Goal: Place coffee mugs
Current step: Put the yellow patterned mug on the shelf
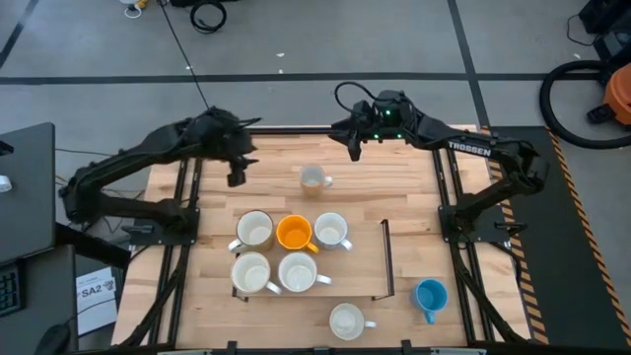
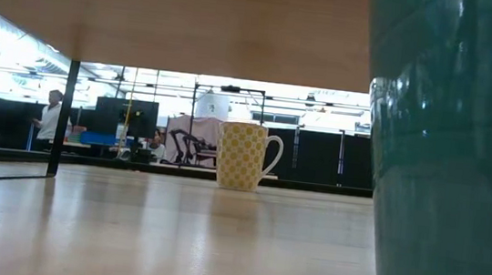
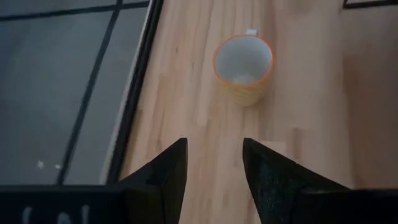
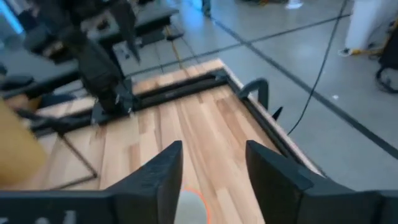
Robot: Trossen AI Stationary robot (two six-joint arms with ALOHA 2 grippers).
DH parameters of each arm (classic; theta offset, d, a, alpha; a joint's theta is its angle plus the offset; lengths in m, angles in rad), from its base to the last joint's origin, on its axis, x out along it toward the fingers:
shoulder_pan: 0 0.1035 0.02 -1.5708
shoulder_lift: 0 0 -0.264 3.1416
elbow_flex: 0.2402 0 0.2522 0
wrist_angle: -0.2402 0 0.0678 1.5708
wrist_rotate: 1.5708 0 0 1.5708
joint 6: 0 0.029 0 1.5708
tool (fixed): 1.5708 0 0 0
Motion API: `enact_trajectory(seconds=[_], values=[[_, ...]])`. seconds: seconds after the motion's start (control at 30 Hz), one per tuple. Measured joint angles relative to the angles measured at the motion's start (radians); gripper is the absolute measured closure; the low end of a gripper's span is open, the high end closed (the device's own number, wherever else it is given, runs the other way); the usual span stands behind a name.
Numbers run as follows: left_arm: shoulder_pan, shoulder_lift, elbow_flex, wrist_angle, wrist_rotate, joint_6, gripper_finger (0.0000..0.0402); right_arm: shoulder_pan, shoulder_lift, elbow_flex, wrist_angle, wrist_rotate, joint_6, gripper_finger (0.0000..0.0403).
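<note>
The yellow patterned mug (image 1: 314, 178) stands upright on its base near the table's far edge and also shows in the low view (image 2: 246, 156) and the left wrist view (image 3: 244, 62). My left gripper (image 1: 237, 177) (image 3: 214, 165) hovers open to its left. My right gripper (image 1: 355, 148) (image 4: 213, 165) hangs open just beyond the mug on its far right, and the mug's rim (image 4: 191, 208) shows between the fingers. Several white mugs and an orange mug (image 1: 295, 234) stand grouped at mid-table. A white mug (image 1: 347, 320) and a blue mug (image 1: 431, 296) (image 2: 450, 159) stand near the near edge.
A thin black frame (image 1: 387, 258) holds up a wooden shelf on the wooden table, with the grouped mugs on top. Black arm mounts (image 1: 463, 222) stand at both sides of the table. Bare wood lies between the frame and the right mount. A person (image 2: 49, 121) stands far back in the room.
</note>
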Motion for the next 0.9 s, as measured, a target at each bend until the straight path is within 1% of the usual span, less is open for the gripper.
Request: enact_trajectory(seconds=[0.1,0.17,0.27,0.37,0.5,0.63,0.77,0.9], values=[[0.032,-0.096,-0.113,0.054,0.01,-0.054,0.0242,0.013,-0.001,0.0,0.022,0.057,0.03,0.0201],[0.044,-0.156,-0.189,0.095,0.011,-0.093,0.0242,0.017,-0.001,0.0,0.016,0.067,0.05,0.019],[0.047,-0.224,-0.284,0.172,0.01,-0.142,0.0242,0.023,0.006,0.0,0.022,0.067,0.061,0.0184],[0.046,-0.264,-0.349,0.224,0.012,-0.178,0.0242,0.034,0.038,0.001,0.025,0.068,0.061,0.0184],[0.046,-0.281,-0.369,0.238,0.01,-0.201,0.0242,0.05,0.119,0.007,0.061,0.057,0.065,0.0185],[0.045,-0.279,-0.369,0.251,0.01,-0.216,0.0242,0.063,0.214,0.05,0.057,0.054,0.061,0.0185],[0.045,-0.279,-0.369,0.257,0.01,-0.215,0.0242,0.079,0.297,0.093,0.055,0.051,0.017,0.0185],[0.045,-0.279,-0.369,0.256,0.011,-0.215,0.0242,0.089,0.35,0.123,0.011,0.052,-0.019,0.0185]])
